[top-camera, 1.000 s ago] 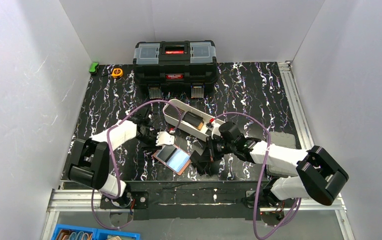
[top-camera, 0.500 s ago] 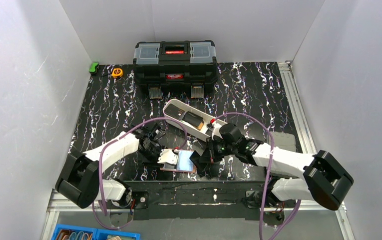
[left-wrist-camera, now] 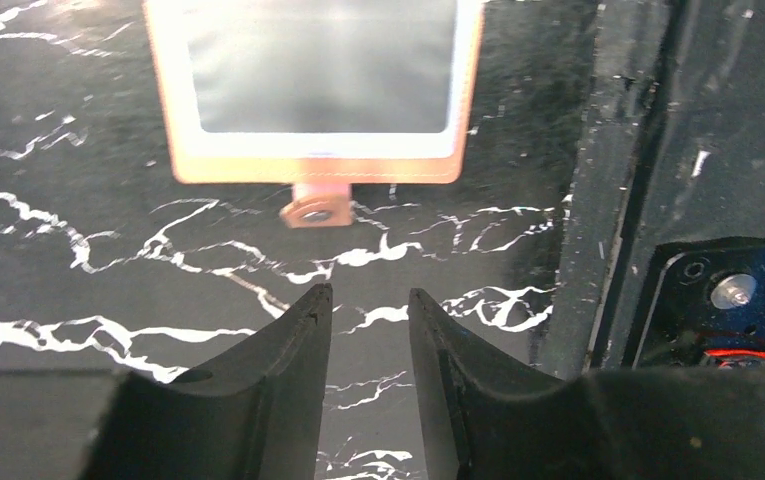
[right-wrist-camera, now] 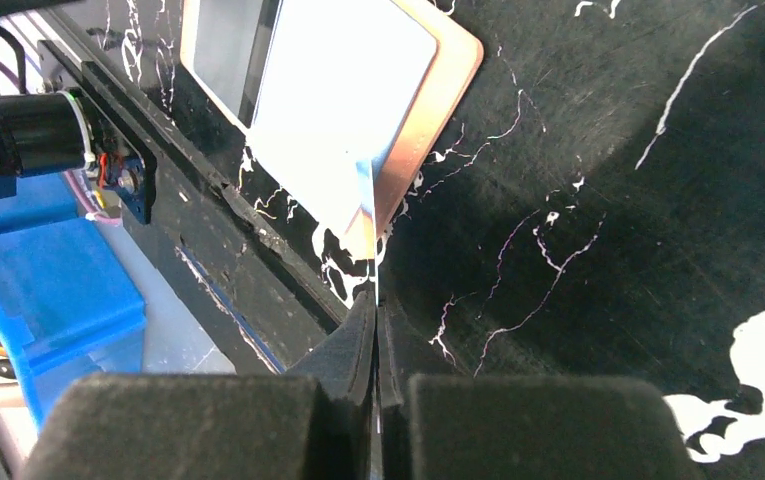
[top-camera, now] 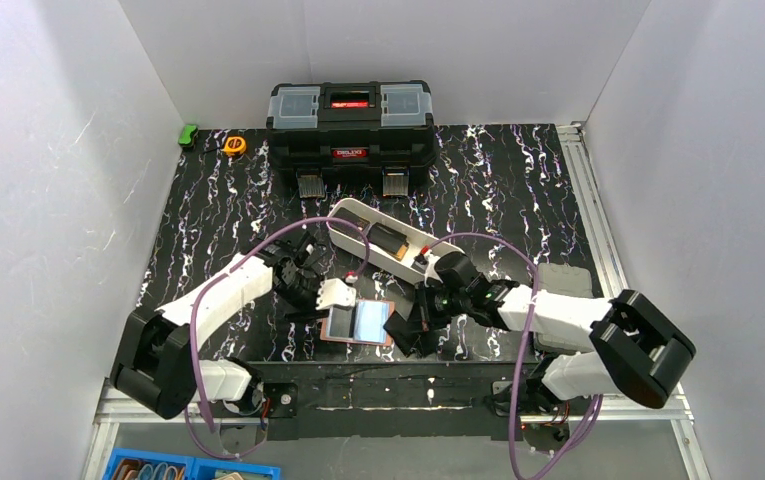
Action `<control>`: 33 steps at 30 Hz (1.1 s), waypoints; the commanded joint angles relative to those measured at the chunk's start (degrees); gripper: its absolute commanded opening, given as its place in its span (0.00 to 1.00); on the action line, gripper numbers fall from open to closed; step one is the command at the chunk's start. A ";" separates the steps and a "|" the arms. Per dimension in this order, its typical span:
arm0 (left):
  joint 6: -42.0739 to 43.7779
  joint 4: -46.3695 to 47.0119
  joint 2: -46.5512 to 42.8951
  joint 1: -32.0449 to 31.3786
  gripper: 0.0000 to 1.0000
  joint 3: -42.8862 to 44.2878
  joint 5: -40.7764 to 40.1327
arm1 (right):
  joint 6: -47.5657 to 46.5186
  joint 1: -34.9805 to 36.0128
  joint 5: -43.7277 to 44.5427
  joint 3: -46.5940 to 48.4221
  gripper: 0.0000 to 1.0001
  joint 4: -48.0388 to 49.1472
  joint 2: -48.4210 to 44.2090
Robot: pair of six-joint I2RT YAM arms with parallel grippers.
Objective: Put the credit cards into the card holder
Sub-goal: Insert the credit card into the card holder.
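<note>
The card holder lies open and flat near the table's front edge, its tan-pink rim around a dark lining; its snap tab points toward my left gripper. My left gripper hovers just behind the tab, open by a narrow gap with nothing between its fingers; from above the left gripper is at the holder's far left corner. My right gripper is shut on the corner of a thin dark credit card, which is held on edge just right of the holder. Seen from above, the right gripper is at the holder's right side.
A long white oval tray with dark objects stands just behind the grippers. A black toolbox is at the back, with a yellow tape measure and a green item to its left. The front rail runs close beside the holder.
The card holder has turned from diagonal to square with the front edge. My left gripper slid along it, then drew back slightly. The right gripper kept the card beside the holder.
</note>
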 commanded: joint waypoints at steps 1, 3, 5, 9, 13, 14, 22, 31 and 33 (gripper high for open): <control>-2.44 -0.64 1.30 1.61 0.33 2.72 -0.65 | 0.91 0.20 -1.52 1.47 0.01 3.63 2.14; -2.57 1.09 2.30 1.61 0.33 2.48 -1.40 | 0.99 0.14 -1.80 1.54 0.01 4.25 2.90; -2.54 2.37 3.17 1.62 0.32 2.43 -1.32 | 1.04 0.14 -2.08 1.81 0.01 4.43 3.59; -2.20 3.16 4.67 1.62 0.33 2.55 -0.59 | 1.27 0.13 -1.88 1.66 0.01 4.61 3.68; -1.40 3.69 5.99 1.62 0.33 1.95 -0.65 | 1.16 0.11 -1.69 1.59 0.01 5.09 2.82; -1.28 3.97 6.14 1.62 0.33 1.74 -0.53 | 1.19 0.11 -1.73 1.55 0.01 5.44 2.58; -0.62 4.50 6.73 1.42 0.32 1.60 -0.36 | 0.38 0.11 -1.81 2.18 0.01 4.46 2.26; -0.58 5.25 6.36 1.44 0.32 0.54 -0.72 | -1.44 -0.85 0.17 1.00 0.01 0.31 -3.87; -0.71 5.43 6.26 1.44 0.32 0.42 -0.69 | -1.60 -0.85 -0.50 1.33 0.01 0.98 -3.19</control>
